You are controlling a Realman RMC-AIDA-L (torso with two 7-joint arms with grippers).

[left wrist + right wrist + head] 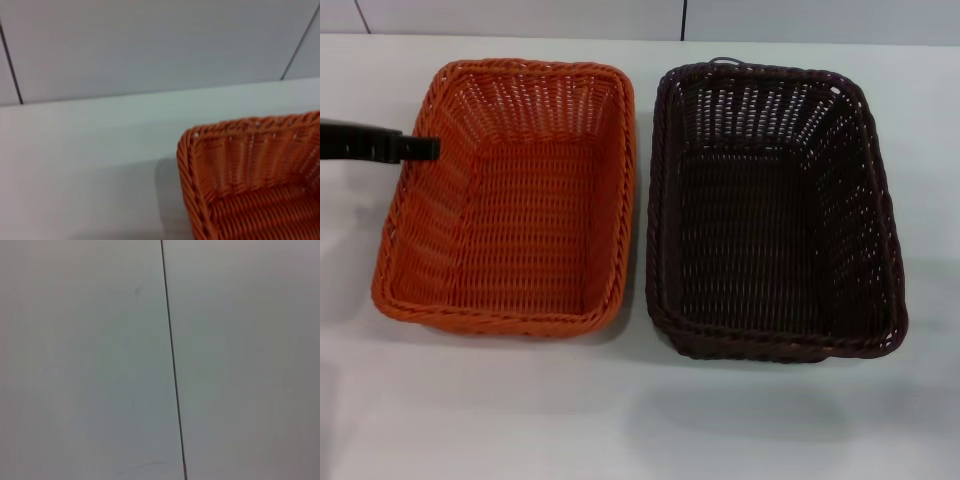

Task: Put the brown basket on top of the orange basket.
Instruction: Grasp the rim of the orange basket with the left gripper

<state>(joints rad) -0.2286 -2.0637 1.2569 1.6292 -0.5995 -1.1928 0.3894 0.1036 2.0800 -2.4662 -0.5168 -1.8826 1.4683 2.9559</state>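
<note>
The orange basket point(510, 195) sits on the white table at the left. The brown basket point(770, 205) sits beside it on the right, a narrow gap between them. Both are upright and hold nothing. My left gripper point(425, 148) comes in from the left edge at the orange basket's left rim, near its far corner. The left wrist view shows one corner of the orange basket point(250, 175). My right gripper is out of view; the right wrist view shows only a pale surface with a dark seam.
The white table point(640, 410) runs wide in front of both baskets. A wall with dark seams point(682, 18) stands behind the table's far edge.
</note>
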